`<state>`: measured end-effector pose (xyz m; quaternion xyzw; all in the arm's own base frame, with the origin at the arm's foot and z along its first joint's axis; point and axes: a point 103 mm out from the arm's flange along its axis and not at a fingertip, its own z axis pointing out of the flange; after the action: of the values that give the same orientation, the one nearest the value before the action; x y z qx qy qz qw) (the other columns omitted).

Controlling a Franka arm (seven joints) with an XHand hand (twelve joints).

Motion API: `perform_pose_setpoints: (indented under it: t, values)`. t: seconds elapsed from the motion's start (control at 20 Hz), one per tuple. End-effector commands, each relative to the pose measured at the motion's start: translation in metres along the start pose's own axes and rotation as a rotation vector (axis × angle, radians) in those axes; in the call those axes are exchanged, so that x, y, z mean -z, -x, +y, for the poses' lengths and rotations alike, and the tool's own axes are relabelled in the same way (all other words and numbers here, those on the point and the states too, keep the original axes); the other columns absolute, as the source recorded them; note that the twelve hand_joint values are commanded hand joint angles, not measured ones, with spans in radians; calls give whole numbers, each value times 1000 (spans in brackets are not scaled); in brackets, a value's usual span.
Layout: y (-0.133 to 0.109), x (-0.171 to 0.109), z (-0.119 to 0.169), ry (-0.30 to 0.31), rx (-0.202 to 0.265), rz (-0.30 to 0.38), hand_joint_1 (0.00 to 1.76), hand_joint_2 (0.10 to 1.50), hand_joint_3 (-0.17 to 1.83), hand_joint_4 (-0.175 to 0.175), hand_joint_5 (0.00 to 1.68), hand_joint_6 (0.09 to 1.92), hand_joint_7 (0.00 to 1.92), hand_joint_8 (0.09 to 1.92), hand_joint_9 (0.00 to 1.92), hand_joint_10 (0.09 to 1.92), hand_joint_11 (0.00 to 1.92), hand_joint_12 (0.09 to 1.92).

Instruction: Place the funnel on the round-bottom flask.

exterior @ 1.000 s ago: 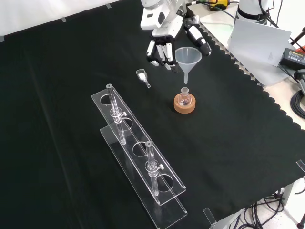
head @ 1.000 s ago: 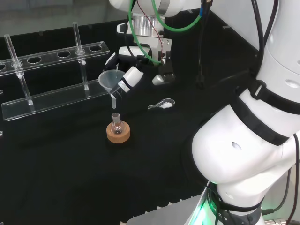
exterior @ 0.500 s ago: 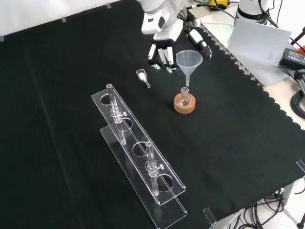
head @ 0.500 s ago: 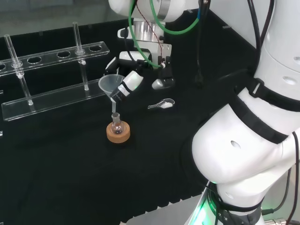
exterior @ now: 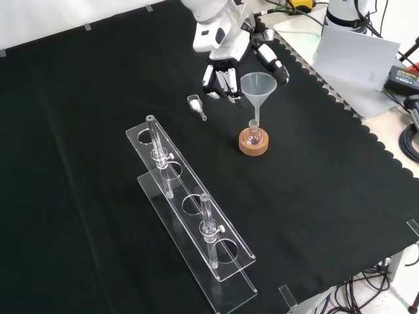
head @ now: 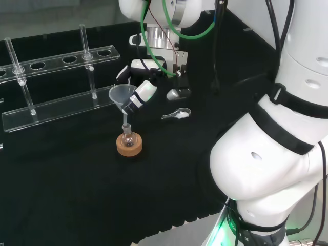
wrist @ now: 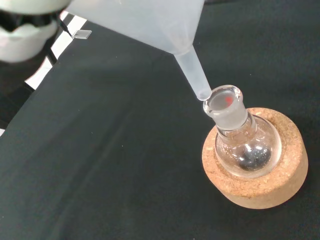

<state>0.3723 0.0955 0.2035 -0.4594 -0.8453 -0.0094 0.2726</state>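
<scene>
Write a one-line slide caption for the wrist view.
Funnel spout tip at the rim of the round-bottom flask neck, not yet inserted; flask sits on its cork ring.

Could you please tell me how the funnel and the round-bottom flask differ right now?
The funnel is milky plastic and hangs tilted in the hand; the round-bottom flask is clear glass and stands upright on a cork ring. The funnel flares wide at its top; the flask narrows to a small neck. Both are see-through labware.
</scene>
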Motion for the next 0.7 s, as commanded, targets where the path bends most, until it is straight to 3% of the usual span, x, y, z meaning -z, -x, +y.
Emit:
perform_pose_setpoints:
  t: [0.05, 0.7]
  values:
    - [5, -1, 5, -2, 2, 2, 933, 500, 657, 155, 1157, 494, 1414, 264, 1143, 245, 119, 1535]
    - [21, -3, 12, -12, -18, 17, 933, 500, 662, 153, 1159, 488, 1415, 256, 1143, 241, 114, 1535]
